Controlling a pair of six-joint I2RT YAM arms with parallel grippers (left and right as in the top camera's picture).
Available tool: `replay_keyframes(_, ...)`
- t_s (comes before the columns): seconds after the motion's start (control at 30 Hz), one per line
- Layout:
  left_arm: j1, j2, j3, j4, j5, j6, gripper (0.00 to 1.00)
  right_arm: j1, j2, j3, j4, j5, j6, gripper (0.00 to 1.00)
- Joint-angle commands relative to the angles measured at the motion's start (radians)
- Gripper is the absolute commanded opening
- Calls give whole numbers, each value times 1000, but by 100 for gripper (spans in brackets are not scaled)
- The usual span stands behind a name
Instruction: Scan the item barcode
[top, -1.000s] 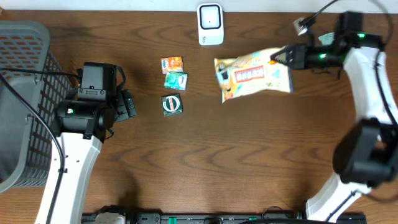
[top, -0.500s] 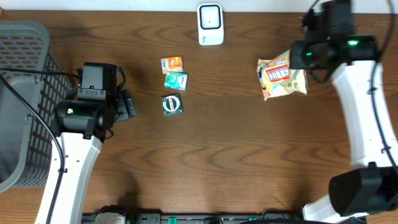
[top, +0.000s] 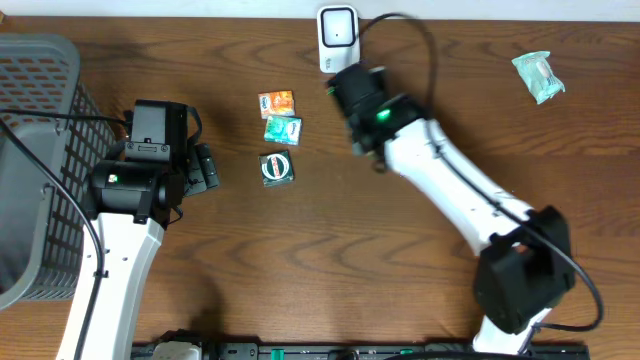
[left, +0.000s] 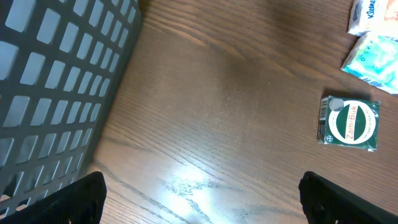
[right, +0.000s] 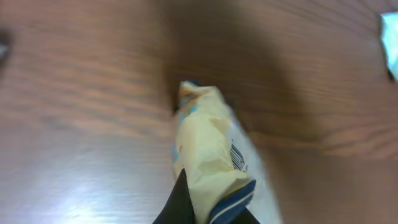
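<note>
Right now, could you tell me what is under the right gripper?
A yellow snack bag, pinched by the right gripper, hangs over the wooden table; overhead, the right arm hides it.

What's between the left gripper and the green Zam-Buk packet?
Nothing. The stretch from the open left gripper to the Zam-Buk packet is bare table wood, seen in both the overhead and left wrist views.

Dark brown wood-grain table (top: 330, 280), soft pale glare on its surface
</note>
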Motion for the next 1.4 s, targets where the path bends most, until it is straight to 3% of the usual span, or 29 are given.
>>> replay_keyframes(0.0, -2, 3, 16, -3, -3, -5, 97, 77, 16, -10, 8, 22, 62, 12)
replay_keyframes(0.07, -2, 3, 16, -3, -3, -5, 98, 119, 16, 0, 9, 17, 84, 34)
replay_keyframes(0.1, -2, 3, 16, -3, -3, -5, 98, 139, 16, 6, 10, -2, 83, 38)
replay_keyframes(0.23, -2, 3, 16, -3, -3, -5, 98, 169, 16, 39, -3, -84, 82, 38)
replay_keyframes(0.3, -2, 3, 16, -3, -3, -5, 98, 166, 16, 64, -26, -89, 81, 46)
replay_keyframes(0.53, -2, 3, 16, -3, -3, -5, 98, 60, 16, 156, -105, -118, 56, 52)
replay_keyframes(0.7, -2, 3, 16, -3, -3, -5, 98, -23, 16, 143, -123, -372, -37, 47)
replay_keyframes(0.83, -2, 3, 16, -3, -3, -5, 98, -66, 32, 117, -155, -409, -47, 27)
replay_keyframes(0.93, -2, 3, 16, -3, -3, -5, 98, -78, 58, 81, -146, -417, -47, 18)
replay_keyframes(1.17, -2, 3, 16, -3, -3, -5, 97, -79, 198, 7, -73, -409, -50, 11)
replay_keyframes(1.37, -2, 3, 16, -3, -3, -5, 98, -86, 304, 7, -72, -280, -8, 15)
